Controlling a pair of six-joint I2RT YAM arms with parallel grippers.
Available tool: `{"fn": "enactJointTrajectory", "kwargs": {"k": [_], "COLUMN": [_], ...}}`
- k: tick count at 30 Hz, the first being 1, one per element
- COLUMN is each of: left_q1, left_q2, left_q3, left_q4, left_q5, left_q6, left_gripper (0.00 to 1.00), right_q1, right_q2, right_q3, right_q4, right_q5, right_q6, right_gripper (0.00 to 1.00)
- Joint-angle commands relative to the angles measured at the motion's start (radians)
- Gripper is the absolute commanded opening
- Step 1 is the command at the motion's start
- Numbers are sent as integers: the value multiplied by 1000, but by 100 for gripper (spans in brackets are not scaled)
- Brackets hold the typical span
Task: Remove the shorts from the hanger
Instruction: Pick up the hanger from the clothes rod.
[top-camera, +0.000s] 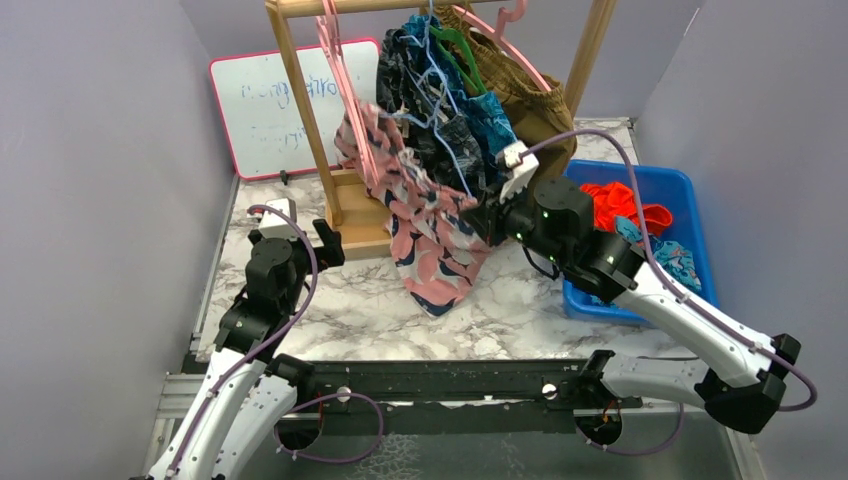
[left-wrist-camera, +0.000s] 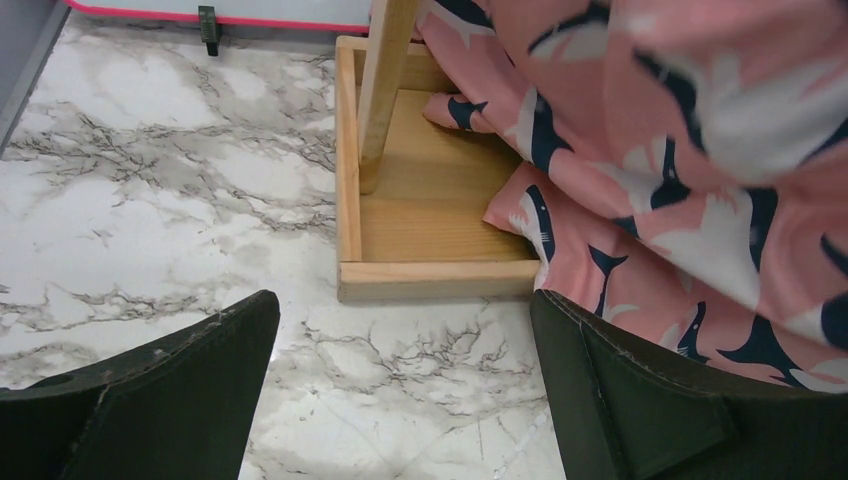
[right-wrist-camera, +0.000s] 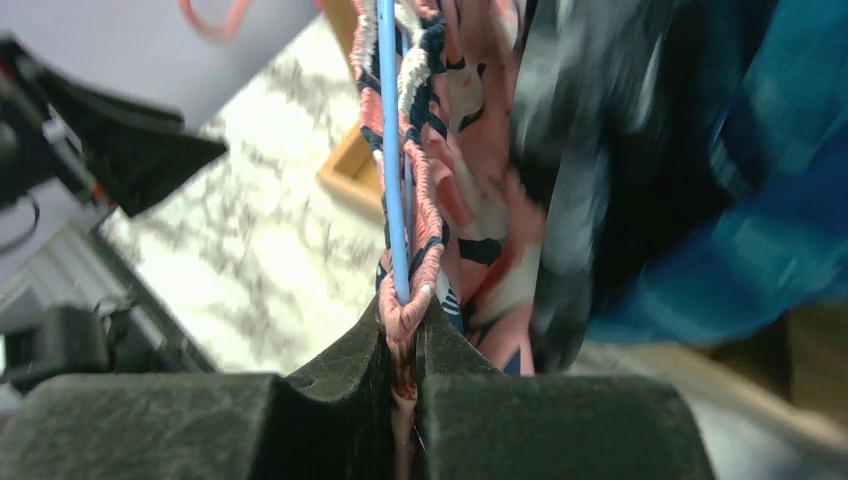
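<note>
Right gripper (right-wrist-camera: 403, 345) clenched on the waistband of pink shorts (right-wrist-camera: 445, 210), bottom centre, blue hanger (right-wrist-camera: 392, 150) against the fabric. Pink shorts hang off rack (top-camera: 297, 110), hem on table (top-camera: 350, 300). Left gripper (left-wrist-camera: 400, 310) released wide, lower left, over table. Bin (top-camera: 700, 215) at right holds orange shorts (top-camera: 620, 205).

Whiteboard (top-camera: 262, 105): you cannot read the writing, it is too faint. Wooden rack (top-camera: 299, 100): the top view's upper edge cuts off its top. Right gripper (top-camera: 472, 210): from above, its fingertips show against the pink-and-navy shorts (top-camera: 430, 240). In your right wrist view, the dark shorts (right-wrist-camera: 580, 150) and teal shorts (right-wrist-camera: 760, 200) are blurred and their patterns unreadable. Blue bin (top-camera: 690, 200): the right arm covers its near corner.
</note>
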Motion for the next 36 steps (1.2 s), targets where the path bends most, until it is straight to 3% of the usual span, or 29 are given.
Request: {"fn": "enactJointTrajectory", "kwargs": {"k": [1,8,16,24,29,36], "left_q1": [6,6,5,6,6,6], "left_q2": [-13,-77,-67,-129,-174,-204], "left_q3": [6,-3,1,1,-4,1], "left_q4": [-3,-5,15,15,11,-6], "left_q5": [-24,-47,47,51,31,-44], "left_q6": [6,-2,-1,5,8,-12], "left_gripper": [99,99,99,99,99,99], "right_q1": [2,2,2,2,2,2], "right_q2": [-133,-303,-337,-384,-528,-719], "right_q3": [-132,-219,-328,-464,-574,-605], "right_q4": [-89,-193,-221,-149,59,109], "right_q5": [-104,-118,-417,-647,-918,-910], "right_q6": [98,107,132,167,203,245], "right_gripper": [1,1,1,1,1,1]}}
